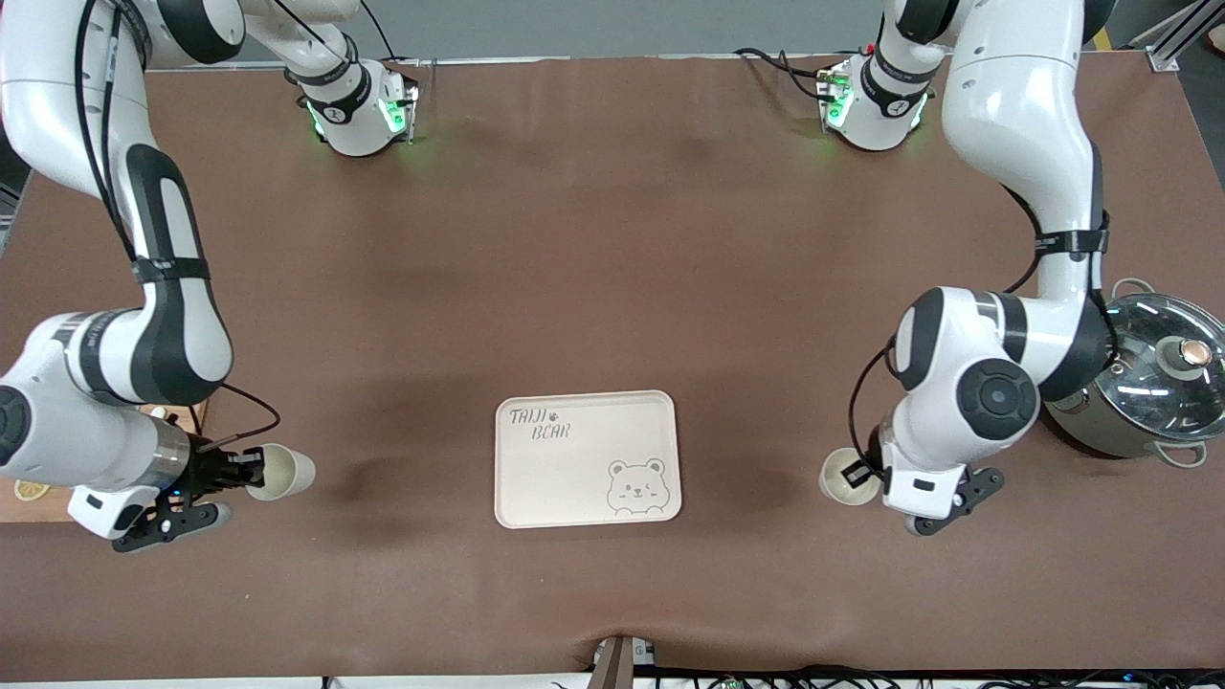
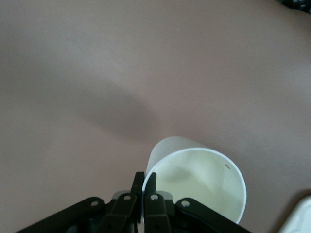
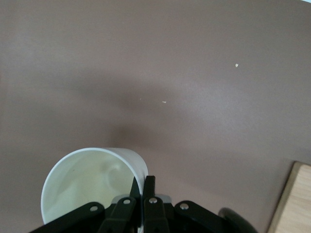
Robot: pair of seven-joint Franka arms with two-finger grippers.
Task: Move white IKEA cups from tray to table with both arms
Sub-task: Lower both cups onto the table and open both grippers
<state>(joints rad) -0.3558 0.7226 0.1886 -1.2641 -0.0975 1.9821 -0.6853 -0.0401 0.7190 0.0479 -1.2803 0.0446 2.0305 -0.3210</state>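
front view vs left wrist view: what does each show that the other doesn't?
Front view only: the right gripper shut on a small cream-white tapered cup, the cream rectangular bear-printed tray, the grey-green pot with glass lid.

Left wrist view only: the fingers pinching the other cup's rim, one inside and one outside, and its empty inside.

Both: the left gripper shut on that second cream-white cup, over the brown table.
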